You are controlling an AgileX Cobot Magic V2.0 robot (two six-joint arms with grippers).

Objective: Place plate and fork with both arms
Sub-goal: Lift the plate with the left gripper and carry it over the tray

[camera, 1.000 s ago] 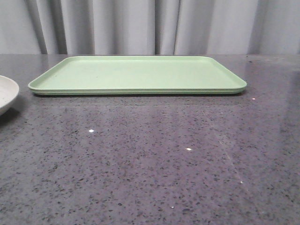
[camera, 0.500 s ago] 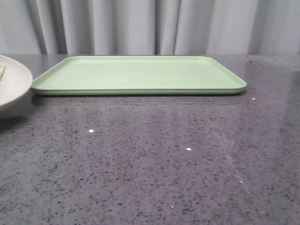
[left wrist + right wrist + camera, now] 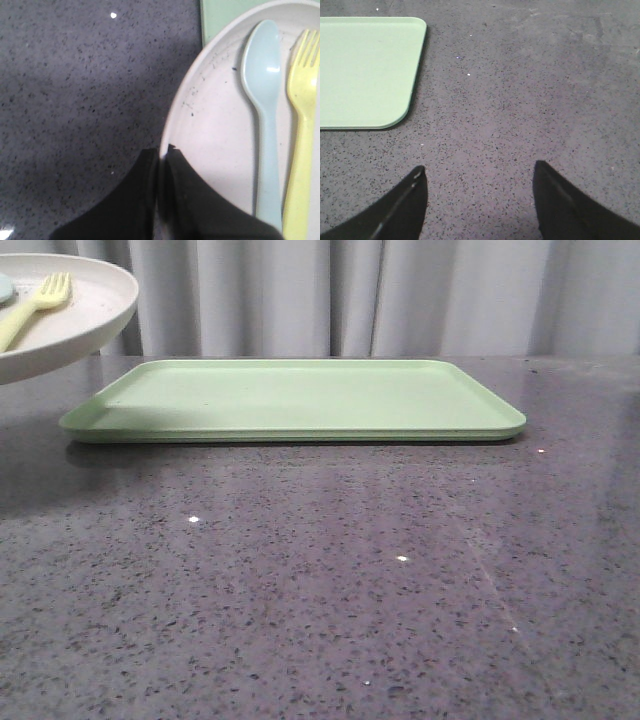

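Speckled grey tabletop (image 3: pixel 330 580) backed by pale curtains. Plate (image 3: pixel 85 315) hangs raised at upper left of the front frame, over the near-left corner of the green tray (image 3: pixel 300 400), its rim pinched in the closed left gripper (image 3: pixel 161 160). Fork (image 3: pixel 302 150) lies on it beside a pale blue spoon (image 3: pixel 262 100). Right gripper (image 3: pixel 477 195) spread wide, empty, over bare tabletop just off the tray's corner.

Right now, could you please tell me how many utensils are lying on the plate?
2: a pale blue spoon and the yellow fork, side by side on the plate, which the left gripper holds by its rim. Part of the plate is out of view.
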